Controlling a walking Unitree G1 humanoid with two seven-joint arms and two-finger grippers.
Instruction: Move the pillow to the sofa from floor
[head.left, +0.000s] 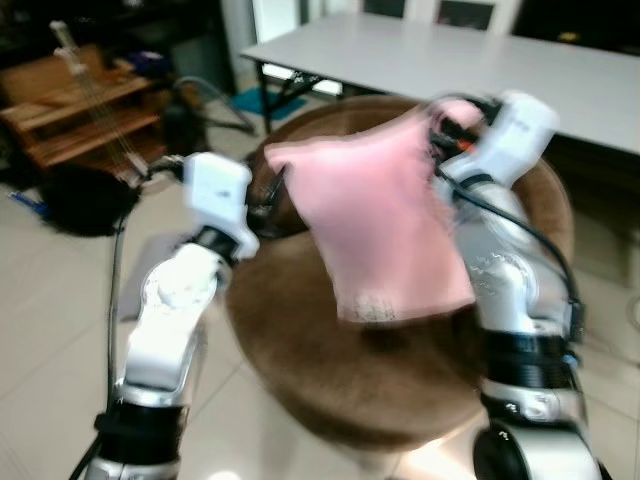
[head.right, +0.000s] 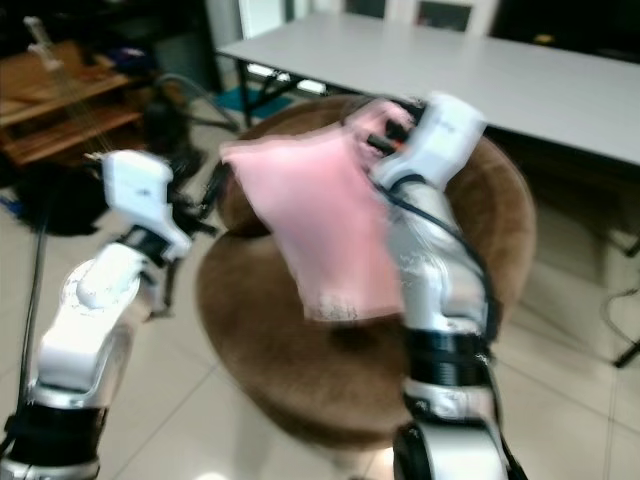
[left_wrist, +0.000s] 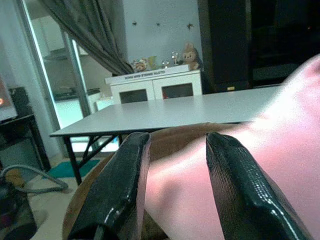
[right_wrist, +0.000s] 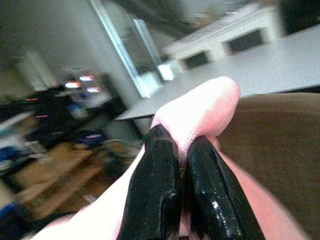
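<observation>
1. Hanging in the air above a round brown sofa chair (head.left: 330, 370), the pink pillow (head.left: 385, 225) droops as a soft sheet, its lower edge just over the seat and its top near the curved backrest.
2. Nothing else rests in the chair's seat; whether the pillow's lower edge touches the cushion cannot be told through the blur.
3. At the pillow's upper corner, nearest the backrest, the right gripper (right_wrist: 181, 172) has its jaws squeezed together on a bulging fold of pink fabric, with almost no gap between the black fingers (right_wrist: 155, 185).
4. At the opposite upper corner, the left gripper (left_wrist: 175, 155) holds its jaws parted; the pillow's pink surface lies between and beyond the two fingers (left_wrist: 125, 180), but whether they press on it cannot be told.
5. Both silver arms rise from the lower edge of the head views, the left arm (head.left: 170, 320) bent beside the chair and the right arm (head.left: 515, 300) in front of its seat.
6. Behind the chair stands a long white table (head.left: 480, 60), with wooden shelving (head.left: 75, 105) and a dark bag (head.left: 85, 200) on the tiled floor (head.left: 50, 330) to the robot's left.
7. Further off, the left wrist view adds a white cabinet (left_wrist: 157, 85) carrying small figures, a grey curtain (left_wrist: 85, 30), and a hose on the floor.
8. The right wrist view is blurred, giving dim furniture and small lights beyond the pinched fold.
</observation>
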